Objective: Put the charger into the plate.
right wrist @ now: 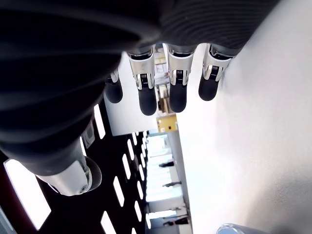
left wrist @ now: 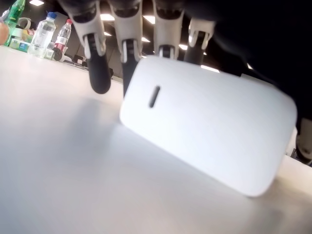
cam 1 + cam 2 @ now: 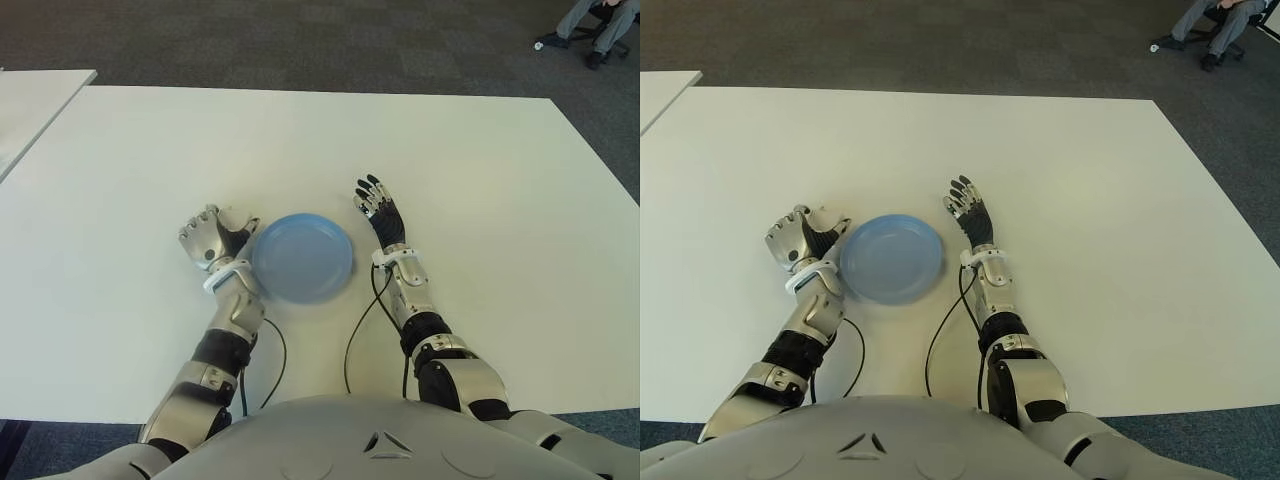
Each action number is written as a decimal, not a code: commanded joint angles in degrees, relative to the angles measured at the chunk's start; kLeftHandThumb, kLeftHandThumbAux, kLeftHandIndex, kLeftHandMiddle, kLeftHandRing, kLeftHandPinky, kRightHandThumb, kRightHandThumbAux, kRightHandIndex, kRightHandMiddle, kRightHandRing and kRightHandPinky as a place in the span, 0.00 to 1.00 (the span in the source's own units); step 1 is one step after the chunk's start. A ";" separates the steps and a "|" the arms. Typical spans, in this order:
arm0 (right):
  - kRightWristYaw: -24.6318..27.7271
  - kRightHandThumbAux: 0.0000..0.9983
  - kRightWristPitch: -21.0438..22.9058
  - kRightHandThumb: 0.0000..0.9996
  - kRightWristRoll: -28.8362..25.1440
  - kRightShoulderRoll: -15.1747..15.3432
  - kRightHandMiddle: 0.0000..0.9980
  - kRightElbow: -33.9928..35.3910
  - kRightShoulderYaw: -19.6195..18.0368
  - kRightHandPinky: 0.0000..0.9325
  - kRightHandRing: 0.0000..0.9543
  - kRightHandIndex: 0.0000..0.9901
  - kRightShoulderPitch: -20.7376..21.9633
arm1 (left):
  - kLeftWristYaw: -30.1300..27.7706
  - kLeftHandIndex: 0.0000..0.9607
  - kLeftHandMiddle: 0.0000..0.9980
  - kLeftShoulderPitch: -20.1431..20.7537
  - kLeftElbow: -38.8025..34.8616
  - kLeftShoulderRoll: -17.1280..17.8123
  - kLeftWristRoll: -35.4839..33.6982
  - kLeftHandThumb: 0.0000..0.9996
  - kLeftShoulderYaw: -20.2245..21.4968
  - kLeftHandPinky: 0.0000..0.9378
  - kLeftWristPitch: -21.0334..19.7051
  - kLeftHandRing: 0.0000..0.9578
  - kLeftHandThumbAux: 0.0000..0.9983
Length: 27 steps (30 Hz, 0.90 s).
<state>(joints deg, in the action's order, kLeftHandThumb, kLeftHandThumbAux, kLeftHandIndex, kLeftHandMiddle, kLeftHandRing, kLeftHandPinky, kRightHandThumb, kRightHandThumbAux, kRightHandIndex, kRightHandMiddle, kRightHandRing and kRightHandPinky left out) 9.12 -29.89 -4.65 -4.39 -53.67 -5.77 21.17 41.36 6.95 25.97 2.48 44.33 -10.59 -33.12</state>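
Note:
A white, rounded charger stands tilted on the white table, one long edge on the surface. My left hand is curled over it, with its fingers behind its far face, just left of the blue plate. In the eye views the hand hides nearly all of the charger. The round plate holds nothing and sits in front of my torso. My right hand shows just right of the plate, with its fingers straight and spread and nothing in them.
A second white table stands off to the far left. A seated person's legs show at the far right on the dark carpet. Black cables trail from both wrists toward my body. Bottles stand in the distance.

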 commanded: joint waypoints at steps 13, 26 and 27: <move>-0.46 0.66 1.32 0.02 -0.23 -0.05 0.17 -1.63 -0.28 0.09 0.12 0.09 -0.92 | 1.41 0.46 0.79 -0.23 7.42 -1.28 -2.26 0.74 0.22 0.90 -1.10 0.83 0.69; -0.56 0.65 0.95 0.00 -0.03 -0.28 0.17 -1.19 0.01 0.09 0.13 0.09 -1.23 | 1.69 0.46 0.84 -1.98 3.84 0.20 -1.62 0.74 -1.32 0.92 0.36 0.88 0.69; -0.53 0.66 0.93 0.00 -0.05 -0.28 0.17 -1.19 0.01 0.10 0.13 0.09 -1.23 | 1.74 0.46 0.84 -2.10 3.37 0.30 -1.62 0.74 -1.39 0.92 0.45 0.88 0.69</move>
<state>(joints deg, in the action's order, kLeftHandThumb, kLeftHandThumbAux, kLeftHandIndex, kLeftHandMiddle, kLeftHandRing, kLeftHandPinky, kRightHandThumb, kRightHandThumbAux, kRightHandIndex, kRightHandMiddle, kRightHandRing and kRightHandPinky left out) 8.88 -30.06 -4.60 -4.50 -53.71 -5.67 21.27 44.68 8.19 28.51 2.85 43.83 -11.39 -32.16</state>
